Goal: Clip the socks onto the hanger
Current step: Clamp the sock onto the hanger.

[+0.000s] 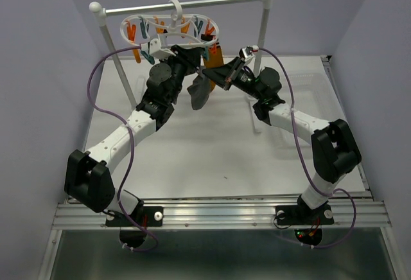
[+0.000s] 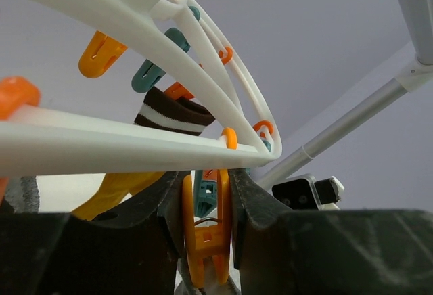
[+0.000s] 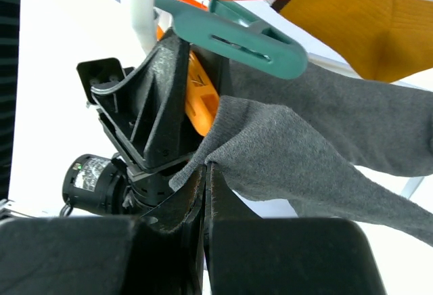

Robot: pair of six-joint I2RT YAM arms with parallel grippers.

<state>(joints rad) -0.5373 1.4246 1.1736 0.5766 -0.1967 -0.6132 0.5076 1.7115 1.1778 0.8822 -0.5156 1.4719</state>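
White plastic: the hanger (image 1: 170,28) hangs by its hook from the rail stand (image 1: 192,2), at 12 o'clock on the table (image 1: 212,158) in the overhead view. The left gripper (image 1: 182,51) reaches up to the frame's 5 o'clock edge. In its wrist view, both fingers (image 2: 247,200) press flat against the sides of an orange clip (image 2: 206,237) dangling under the frame, squeezing it, with no gap on either side. At 11 o'clock from that clip, a mustard sock (image 2: 115,190) hangs with its dark, white-striped cuff up against the frame.

The right gripper (image 1: 210,78) comes in from 3 o'clock. Its wrist view shows the fingertips fully closed on the edge of a dark grey sock (image 3: 304,146), whose cloth spreads away towards 3 and 4 o'clock. The pinched edge lies against the orange clip. Whether it sits inside the clip's mouth cannot be told. A teal clip (image 3: 237,34) hangs at 12 o'clock above the pinch.
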